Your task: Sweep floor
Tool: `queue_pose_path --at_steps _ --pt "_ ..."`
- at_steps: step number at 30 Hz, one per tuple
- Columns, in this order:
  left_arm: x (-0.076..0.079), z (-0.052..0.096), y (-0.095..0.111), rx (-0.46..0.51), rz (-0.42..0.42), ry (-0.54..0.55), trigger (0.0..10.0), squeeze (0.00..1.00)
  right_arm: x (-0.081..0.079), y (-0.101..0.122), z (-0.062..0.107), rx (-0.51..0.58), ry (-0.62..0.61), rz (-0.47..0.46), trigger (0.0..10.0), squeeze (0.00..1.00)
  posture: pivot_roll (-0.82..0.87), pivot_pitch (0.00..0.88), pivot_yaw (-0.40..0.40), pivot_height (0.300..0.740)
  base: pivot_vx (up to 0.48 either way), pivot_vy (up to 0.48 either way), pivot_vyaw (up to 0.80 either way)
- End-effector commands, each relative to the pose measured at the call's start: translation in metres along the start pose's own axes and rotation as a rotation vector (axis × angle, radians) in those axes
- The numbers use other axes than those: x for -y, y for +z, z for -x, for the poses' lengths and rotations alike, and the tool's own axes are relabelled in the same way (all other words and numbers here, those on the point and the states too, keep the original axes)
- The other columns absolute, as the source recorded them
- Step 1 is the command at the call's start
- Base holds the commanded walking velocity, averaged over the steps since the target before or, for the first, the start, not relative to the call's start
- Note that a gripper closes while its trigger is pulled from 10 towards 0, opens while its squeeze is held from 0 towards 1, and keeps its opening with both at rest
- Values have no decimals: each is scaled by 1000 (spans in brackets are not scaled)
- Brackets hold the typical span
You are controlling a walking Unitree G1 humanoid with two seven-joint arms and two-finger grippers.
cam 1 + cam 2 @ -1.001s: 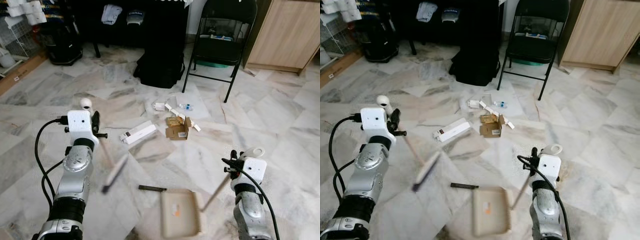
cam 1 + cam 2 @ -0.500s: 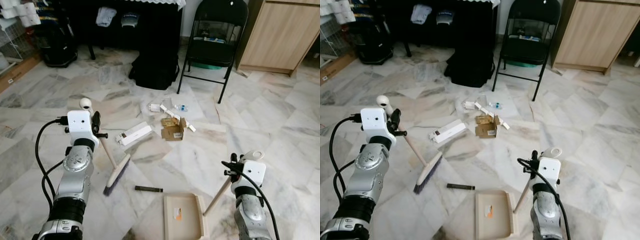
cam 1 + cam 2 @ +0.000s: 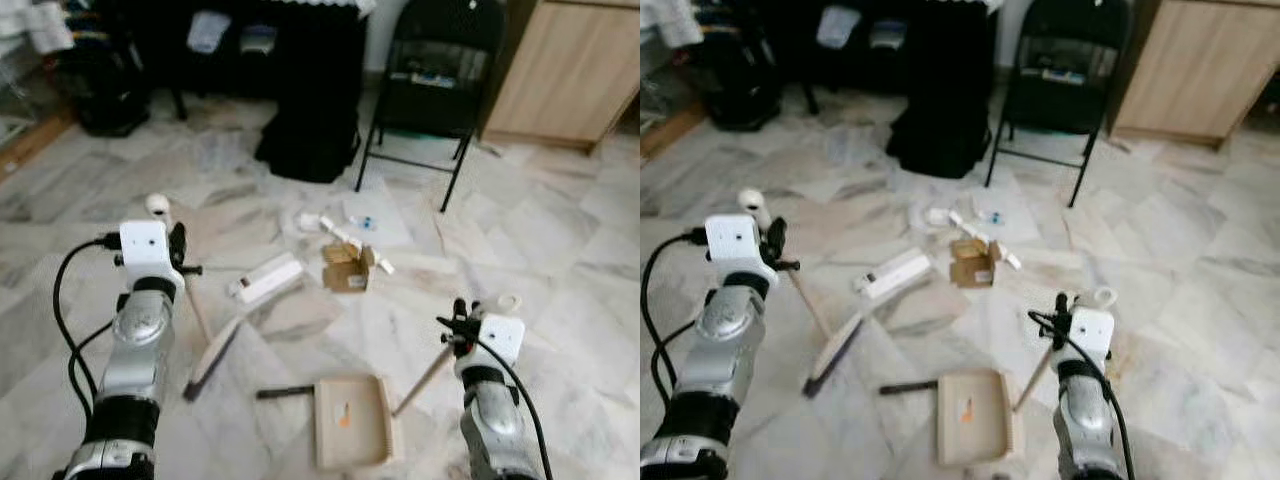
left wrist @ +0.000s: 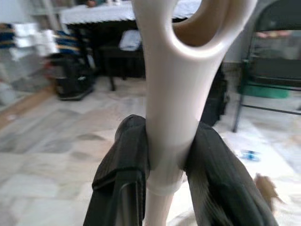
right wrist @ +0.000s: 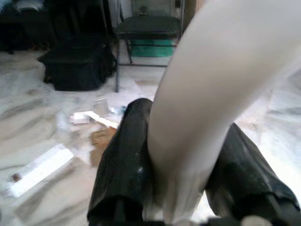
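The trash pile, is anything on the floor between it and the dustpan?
No. Only bare marble floor lies between the trash pile and the dustpan. A dark stick lies off to the dustpan's left, beside that path.

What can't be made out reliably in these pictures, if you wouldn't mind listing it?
- Small litter beyond the cardboard box: eye views blurred, pieces too small to identify.
- Orange mark in the dustpan: too small to tell.
- Broom handle in the left wrist view: cut off at both edges.
- Right claw: fingertips hidden by the dustpan handle.
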State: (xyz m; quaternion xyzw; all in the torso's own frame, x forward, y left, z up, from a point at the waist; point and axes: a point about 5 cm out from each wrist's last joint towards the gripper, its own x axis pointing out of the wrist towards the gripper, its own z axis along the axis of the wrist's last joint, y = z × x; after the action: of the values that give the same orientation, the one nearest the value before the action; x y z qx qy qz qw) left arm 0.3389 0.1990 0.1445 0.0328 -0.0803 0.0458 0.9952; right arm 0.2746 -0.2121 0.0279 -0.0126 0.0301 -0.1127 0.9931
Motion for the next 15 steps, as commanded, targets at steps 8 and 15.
queue_pose_path --at_steps 8,15 --pt "-14 -3 14 73 -15 39 10000 0 -4 6 -3 38 9 -5 10000 0 -85 81 9 740 0 0 0" --pt "-19 -1 7 55 -30 60 10000 0 -5 6 -2 45 13 -3 10000 0 -86 82 10 740 0 0 0"
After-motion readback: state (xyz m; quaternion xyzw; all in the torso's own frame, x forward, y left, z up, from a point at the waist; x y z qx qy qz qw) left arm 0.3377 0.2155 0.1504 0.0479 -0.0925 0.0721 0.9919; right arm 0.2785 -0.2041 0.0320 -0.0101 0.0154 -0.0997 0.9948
